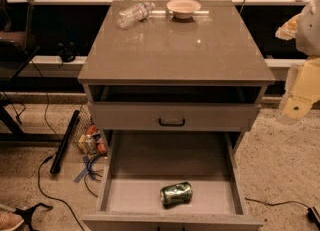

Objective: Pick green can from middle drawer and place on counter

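The green can (176,193) lies on its side on the floor of the open middle drawer (130,195), near the drawer's front and a little right of centre. The drawer is pulled far out at the bottom of the view. The counter (175,50) is the glossy grey-brown slab on top of the cabinet. My gripper (295,109) hangs at the far right edge of the view, beside the cabinet's right front corner. It is higher than the closed drawer, well above and to the right of the can, and touches nothing.
A clear plastic water bottle (134,14) lies at the counter's back left and a shallow bowl (183,8) stands at its back centre. A closed drawer front with a black loop handle (172,122) sits above the open drawer. Cables and a black bar (65,142) lie on the floor at left.
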### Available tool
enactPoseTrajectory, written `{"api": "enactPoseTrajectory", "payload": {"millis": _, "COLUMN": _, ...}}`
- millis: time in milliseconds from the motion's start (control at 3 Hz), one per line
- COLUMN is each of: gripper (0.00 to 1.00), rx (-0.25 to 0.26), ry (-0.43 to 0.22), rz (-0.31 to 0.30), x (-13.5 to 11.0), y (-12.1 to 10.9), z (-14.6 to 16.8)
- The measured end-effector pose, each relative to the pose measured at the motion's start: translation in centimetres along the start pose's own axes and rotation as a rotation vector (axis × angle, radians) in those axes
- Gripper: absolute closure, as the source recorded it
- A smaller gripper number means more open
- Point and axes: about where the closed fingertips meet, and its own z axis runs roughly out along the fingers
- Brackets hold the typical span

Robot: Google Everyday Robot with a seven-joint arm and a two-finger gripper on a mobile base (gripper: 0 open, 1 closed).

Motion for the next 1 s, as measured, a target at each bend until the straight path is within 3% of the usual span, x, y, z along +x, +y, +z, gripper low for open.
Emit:
{"api": "enactPoseTrajectory", "payload": {"millis": 667, "gripper": 0.0, "rx": -0.031, "ry": -0.027, "rz": -0.013, "x": -0.2, "y": 0.2, "z": 1.2}}
{"api": "enactPoseTrajectory", "payload": {"millis": 1000, "gripper": 0.0, "rx": -0.157, "ry": -0.154, "rz": -0.053, "x": -1.8, "y": 2.7, "z": 8.7}}
